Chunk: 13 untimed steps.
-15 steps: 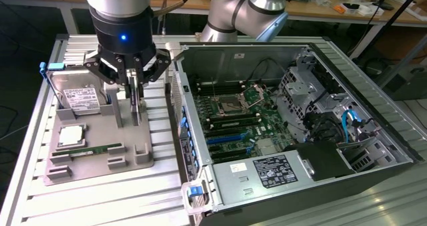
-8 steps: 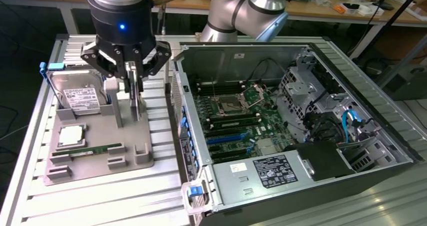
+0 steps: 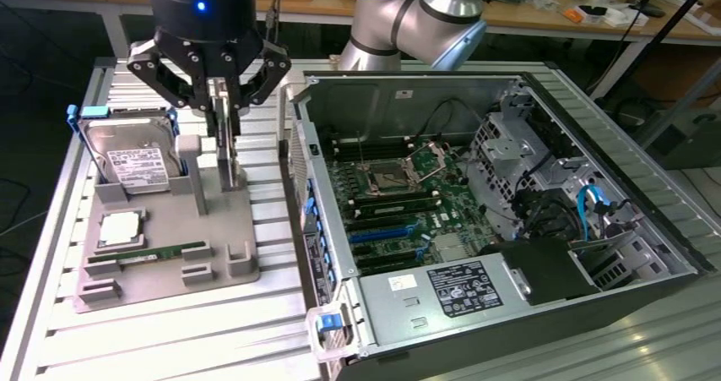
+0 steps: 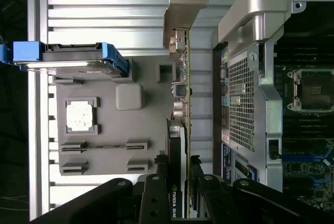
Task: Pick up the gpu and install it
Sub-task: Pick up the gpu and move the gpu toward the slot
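The place is a robotics lab or workshop, shown by an industrial robot arm [image 3: 417, 13] with a gripper [image 3: 222, 109] over a slatted aluminium table [image 3: 169, 339] bearing an opened computer case [image 3: 394, 102] and a grey parts fixture [image 3: 169, 267], with cluttered workbenches [image 3: 529, 13] behind.

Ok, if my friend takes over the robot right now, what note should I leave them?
State of the gripper: it is down over the gpu, at its top edge. It is clamped on the gpu.
Where: the gpu hangs in the gripper above the grey holder, beside the open computer case.
Done: the gripper is at the card.
Left: the gpu is not yet installed in the case.
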{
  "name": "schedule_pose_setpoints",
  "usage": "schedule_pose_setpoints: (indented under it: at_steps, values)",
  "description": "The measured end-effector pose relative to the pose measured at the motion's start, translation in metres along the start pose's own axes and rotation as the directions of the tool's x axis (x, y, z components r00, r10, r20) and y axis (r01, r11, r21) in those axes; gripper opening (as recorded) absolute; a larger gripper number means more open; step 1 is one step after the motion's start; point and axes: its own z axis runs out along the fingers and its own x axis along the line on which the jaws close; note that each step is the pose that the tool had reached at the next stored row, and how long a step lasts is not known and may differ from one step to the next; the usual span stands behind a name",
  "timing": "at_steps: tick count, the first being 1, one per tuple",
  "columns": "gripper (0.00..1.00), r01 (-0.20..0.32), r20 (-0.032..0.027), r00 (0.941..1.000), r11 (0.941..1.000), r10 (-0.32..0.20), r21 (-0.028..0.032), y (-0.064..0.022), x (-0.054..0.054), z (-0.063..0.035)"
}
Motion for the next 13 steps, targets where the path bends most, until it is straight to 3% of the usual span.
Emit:
schedule_pose_setpoints:
  at_steps: [7,13]
  values:
    - [0.27,0.000,-0.0001,1.0000,1.0000,0.000,0.0000,0.0016,0.000,-0.0156]
    - [0.27,0.000,0.0001,1.0000,1.0000,0.000,0.0000,0.0016,0.000,-0.0161]
